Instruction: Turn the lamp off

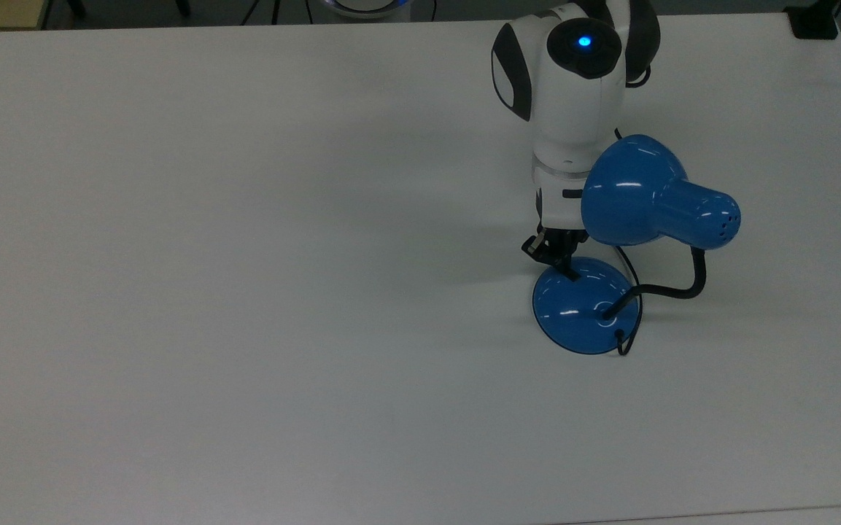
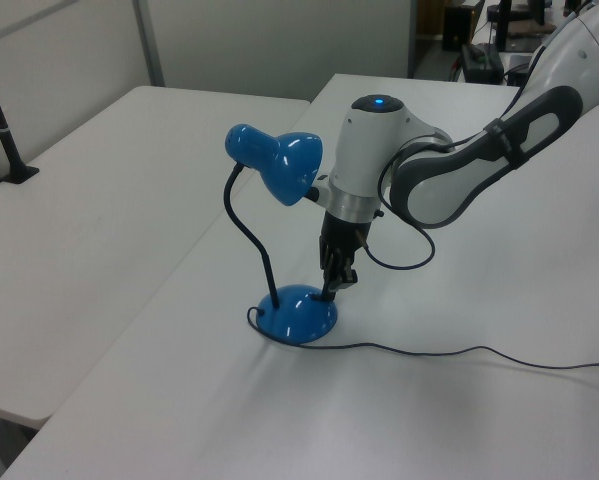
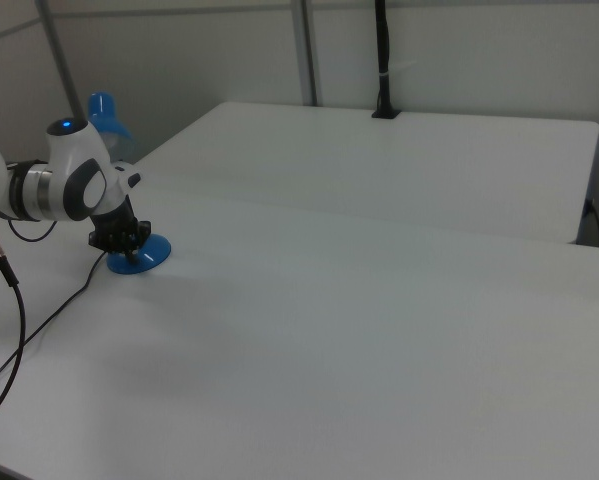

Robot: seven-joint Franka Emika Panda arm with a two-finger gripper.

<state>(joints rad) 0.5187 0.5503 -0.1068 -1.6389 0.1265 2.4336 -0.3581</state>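
1. The lamp (image 1: 635, 240) stands on the white table (image 1: 245, 292), toward the top view's right. Its round blue base (image 1: 585, 310) sits flat on the surface, and the black gooseneck (image 1: 672, 288) curves up to the bell-shaped shade (image 1: 653, 197).
2. No glow comes from the shade and no bright pool lies on the table beneath it, so the lamp reads as dark.
3. The gripper (image 1: 562, 266) points straight down, and its black tip touches the rim-side slope of the base on the side nearest the arm. The left view shows the same contact at the gripper (image 2: 329, 290).
4. The fingers are together; they read as one dark narrow point on the base.
5. The black cord (image 2: 459, 352) trails away from the base across the table toward the left view's right, clear of the gripper.
6. My judgement: the switch press is the step in hand, and it looks done, since the lamp gives no light.
7. The next move calls for a straight lift off the base, with no sideways drag that would slide the light base or snag the cord, and keeping clear of the shade, which hangs just beside the wrist (image 1: 562, 197).
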